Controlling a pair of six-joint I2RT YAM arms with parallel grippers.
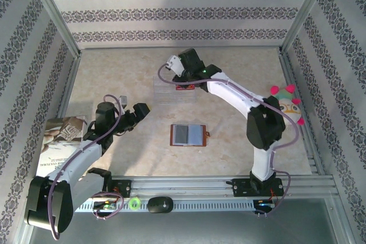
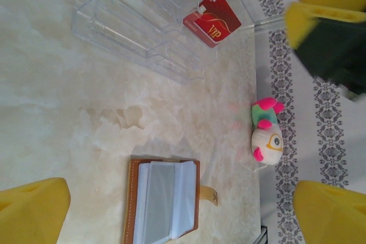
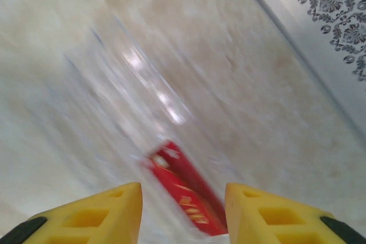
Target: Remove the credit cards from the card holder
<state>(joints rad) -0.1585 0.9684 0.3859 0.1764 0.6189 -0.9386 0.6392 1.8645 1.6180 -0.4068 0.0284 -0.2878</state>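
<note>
Credit card (image 2: 213, 18), red, is seen lying in the clear tray (image 2: 114, 21) beneath the parted, empty right gripper (image 3: 183, 210). The wallet (image 1: 188, 135) is laid open, well apart; the left gripper (image 1: 133, 118) is held wide open.

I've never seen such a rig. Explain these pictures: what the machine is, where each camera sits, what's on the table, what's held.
These are two robot arms bolted to a table's near edge, each ending in a two-finger gripper. The overhead view looks down from behind them. The other two come from wrist cameras, so the yellow blocks are fingers. On the table lie an open brown card holder, a clear plastic tray with a red credit card in it, a plush toy and, at the left edge, a booklet. The left gripper is open and empty. The right gripper hangs over that card, jaws apart, gripping nothing.
</note>
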